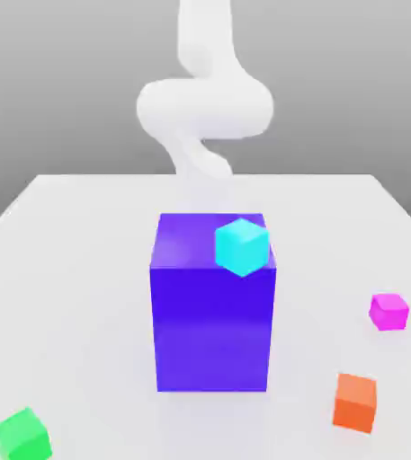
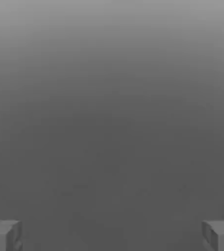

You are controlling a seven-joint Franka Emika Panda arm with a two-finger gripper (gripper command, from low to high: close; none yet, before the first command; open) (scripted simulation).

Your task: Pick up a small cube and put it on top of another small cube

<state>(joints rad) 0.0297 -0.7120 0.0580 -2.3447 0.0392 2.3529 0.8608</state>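
Four small cubes: a plain magenta-pink small cube (image 1: 388, 311), a matte orange cube (image 1: 355, 402), a bright green cube (image 1: 21, 436) and a glossy cyan cube (image 1: 242, 245), with one tall blue-purple block (image 1: 212, 305) among them on the white table (image 1: 74, 269).
Task's thing: the magenta-pink cube sits on the table at the exterior view's right, well apart from the block; the orange cube lies near it, closer to the camera.
Cyan cube: it appears to rest tilted at the block's top edge, toward the exterior view's right.
Arm: the white robot arm (image 1: 204, 108) rises behind the block, far from every small cube.
Fingers: the fingers (image 2: 221, 234) are spread wide and released, gripping nothing, in the hand view, with plain grey between them.
Risk, wrong target: several small cubes look alike in size, so a reach could settle on the orange one beside the pink.
Risk, collision: the tall block stands between arm and cubes; a low sweep could strike it and knock the cyan cube off.
Risk, stacking: an off-centre release on so small a top would probably let the pink cube slide off.
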